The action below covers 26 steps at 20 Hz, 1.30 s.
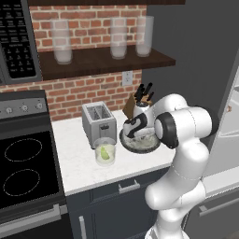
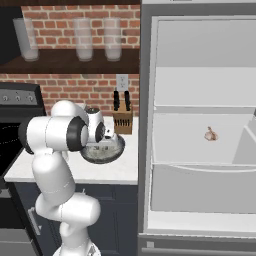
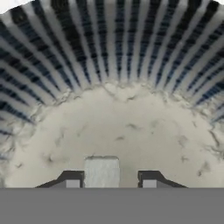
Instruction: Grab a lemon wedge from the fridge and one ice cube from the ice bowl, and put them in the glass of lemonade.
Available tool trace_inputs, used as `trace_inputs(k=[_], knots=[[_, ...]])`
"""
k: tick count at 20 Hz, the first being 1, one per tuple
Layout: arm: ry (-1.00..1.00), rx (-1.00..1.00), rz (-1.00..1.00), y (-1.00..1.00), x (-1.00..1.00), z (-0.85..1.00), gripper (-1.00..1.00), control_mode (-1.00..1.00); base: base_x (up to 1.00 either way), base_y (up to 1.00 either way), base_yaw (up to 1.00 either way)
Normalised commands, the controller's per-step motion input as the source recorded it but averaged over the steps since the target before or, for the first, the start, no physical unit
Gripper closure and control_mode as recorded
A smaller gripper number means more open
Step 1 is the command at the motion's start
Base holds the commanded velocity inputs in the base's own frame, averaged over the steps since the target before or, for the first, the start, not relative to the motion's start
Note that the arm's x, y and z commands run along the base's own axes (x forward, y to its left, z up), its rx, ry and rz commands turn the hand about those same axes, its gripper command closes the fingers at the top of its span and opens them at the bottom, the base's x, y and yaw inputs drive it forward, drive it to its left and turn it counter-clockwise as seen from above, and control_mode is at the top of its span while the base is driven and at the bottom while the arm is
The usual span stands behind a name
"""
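Note:
My gripper (image 3: 110,180) hangs down inside the ice bowl (image 1: 142,145) (image 2: 105,152), close above its whitish speckled filling. A pale ice cube (image 3: 101,171) sits between the fingertips. It touches the left one, and a small gap shows at the right one. The bowl's dark ribbed wall (image 3: 109,48) curves round ahead. The glass of lemonade (image 1: 105,151) stands on the counter left of the bowl, in front of the toaster, with a small lime-green piece in it that looks like the lemon wedge. The fridge (image 2: 200,125) stands open on the right.
A silver toaster (image 1: 99,122) and a knife block (image 2: 122,119) stand behind the bowl. Several frosted glasses (image 1: 61,42) line the shelf above. A small beige bulb (image 2: 211,134) lies on a fridge shelf. The stove (image 1: 23,163) is at the left.

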Motion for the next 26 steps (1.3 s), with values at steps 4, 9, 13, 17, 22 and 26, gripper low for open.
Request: trace_inputs(k=[4, 9, 13, 17, 22, 26], knots=[[0.00, 0.00, 0.00, 0.00, 0.00, 0.00, 1.00, -1.00, 0.00, 0.00, 0.00], [0.00, 0.00, 0.00, 0.00, 0.00, 0.00, 1.00, -1.00, 0.00, 0.00, 0.00], [0.00, 0.00, 0.00, 0.00, 0.00, 0.00, 1.00, -1.00, 0.00, 0.00, 0.00], [0.00, 0.00, 0.00, 0.00, -0.17, 0.25, 1.00, -1.00, 0.00, 0.00, 0.00], [-0.01, 0.00, 0.00, 0.00, -0.27, 0.57, 1.00, -1.00, 0.00, 0.00, 0.00], [-0.05, 0.03, 0.02, 0.00, -0.23, 0.45, 1.00, -1.00, 0.00, 0.00, 0.00]])
